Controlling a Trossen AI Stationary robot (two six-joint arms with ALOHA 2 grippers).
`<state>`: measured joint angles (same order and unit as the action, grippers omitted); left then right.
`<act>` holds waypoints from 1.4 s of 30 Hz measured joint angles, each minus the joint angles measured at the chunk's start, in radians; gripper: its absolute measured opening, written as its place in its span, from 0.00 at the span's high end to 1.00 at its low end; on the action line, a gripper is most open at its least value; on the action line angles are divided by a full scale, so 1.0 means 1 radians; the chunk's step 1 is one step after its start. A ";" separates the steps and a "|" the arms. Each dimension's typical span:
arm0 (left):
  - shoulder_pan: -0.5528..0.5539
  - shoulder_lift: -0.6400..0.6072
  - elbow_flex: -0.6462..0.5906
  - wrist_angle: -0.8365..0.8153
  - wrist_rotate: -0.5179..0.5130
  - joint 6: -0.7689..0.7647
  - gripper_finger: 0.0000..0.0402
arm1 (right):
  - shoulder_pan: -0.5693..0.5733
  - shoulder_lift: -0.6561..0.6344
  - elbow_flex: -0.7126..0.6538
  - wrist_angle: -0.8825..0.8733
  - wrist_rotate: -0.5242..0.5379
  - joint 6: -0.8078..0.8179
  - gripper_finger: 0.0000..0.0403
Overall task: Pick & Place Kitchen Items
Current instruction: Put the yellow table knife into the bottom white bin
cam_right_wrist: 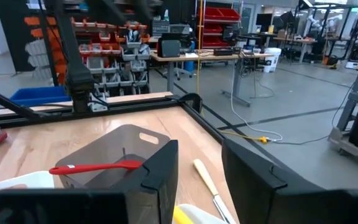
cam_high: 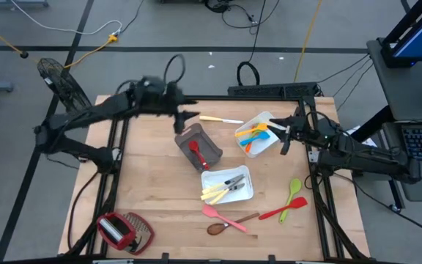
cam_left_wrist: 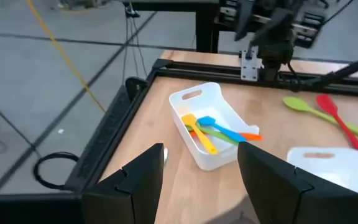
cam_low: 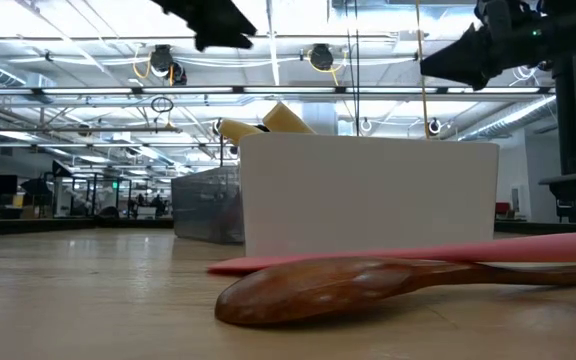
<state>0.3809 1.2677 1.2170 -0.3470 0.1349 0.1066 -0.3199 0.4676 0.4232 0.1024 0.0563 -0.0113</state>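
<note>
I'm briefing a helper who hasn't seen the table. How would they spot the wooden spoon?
Start at the white rectangular tray holding pale-handled knives, mid-table. Just toward the table's near edge lie a pink plastic spatula and, touching it, the brown wooden spoon. It is the only brown, unpainted utensil.

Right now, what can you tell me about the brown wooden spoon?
The wooden spoon is dark brown and glossy, with a rounded oval bowl and a slim handle. It lies flat on the wooden table near the front edge, bowl pointing toward the left arm's side. A pink spatula lies against it, apparently crossing its handle. The white tray of pale-handled cutlery sits just behind it, and in the low view the spoon fills the foreground. Nothing grips it.
</note>
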 joint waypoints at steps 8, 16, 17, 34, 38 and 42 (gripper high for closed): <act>0.202 0.264 0.164 -0.001 0.255 -0.025 0.47 | 0.000 -0.002 0.000 0.000 0.000 0.000 0.71; 0.295 0.498 0.222 -0.003 0.364 -0.120 0.47 | 0.000 -0.002 0.000 0.000 0.000 0.000 0.71; 0.296 0.523 0.229 -0.004 0.375 -0.132 0.47 | 0.000 -0.002 0.000 0.000 0.000 0.000 0.71; 0.268 0.604 0.252 0.209 0.392 -0.323 0.47 | 0.000 -0.002 0.000 0.000 -0.001 -0.001 0.71; 0.268 0.605 0.252 0.183 0.450 -0.312 0.47 | 0.000 -0.002 0.000 0.000 -0.001 -0.002 0.71; 0.256 0.605 0.252 0.120 0.436 -0.251 0.47 | 0.000 -0.002 0.000 0.000 -0.001 -0.003 0.71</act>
<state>0.6372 1.8726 1.4693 -0.2268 0.5710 -0.1446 -0.3199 0.4656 0.4236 0.1024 0.0555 -0.0143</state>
